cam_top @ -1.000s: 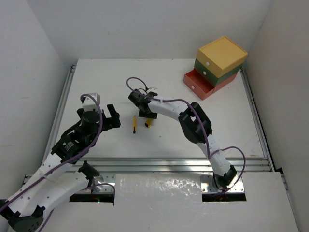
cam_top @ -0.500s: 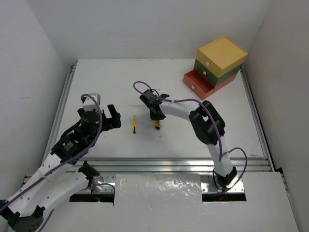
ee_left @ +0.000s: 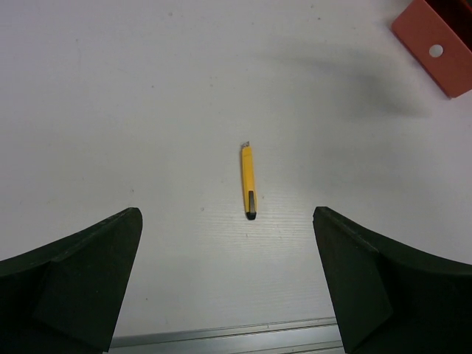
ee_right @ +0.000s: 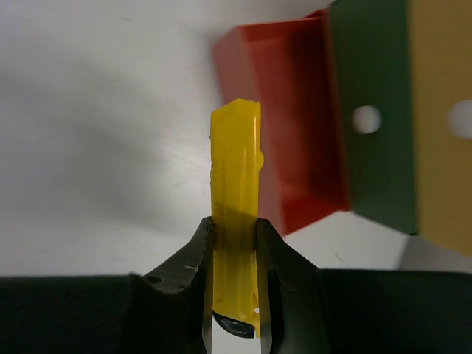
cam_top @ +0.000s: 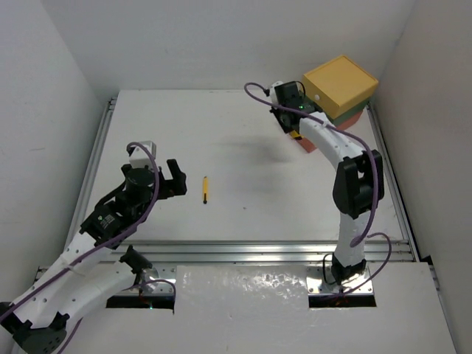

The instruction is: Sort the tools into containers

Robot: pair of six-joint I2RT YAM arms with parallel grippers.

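Observation:
My right gripper (cam_top: 293, 130) is shut on the flat yellow cutter (ee_right: 236, 162) and holds it above the table at the front left of the open red-orange drawer (ee_right: 287, 110). The green drawer (ee_right: 369, 110) and the yellow drawer (ee_right: 442, 110) are stacked above it, both shut. The stack (cam_top: 339, 82) stands at the far right. A thin yellow-black cutter (cam_top: 205, 189) lies alone mid-table; it also shows in the left wrist view (ee_left: 248, 183). My left gripper (cam_top: 171, 179) is open and empty, to the left of it (ee_left: 228, 280). The other tools are out of view.
Aluminium rails run along the table's near edge (cam_top: 243, 249) and its sides (cam_top: 99, 147). White walls close in the table on three sides. A corner of the red-orange drawer front (ee_left: 435, 40) shows in the left wrist view.
My right arm has lifted the yellow cutter from mid-table and swung it to the far right, up to the red-orange drawer. The left arm has barely moved.

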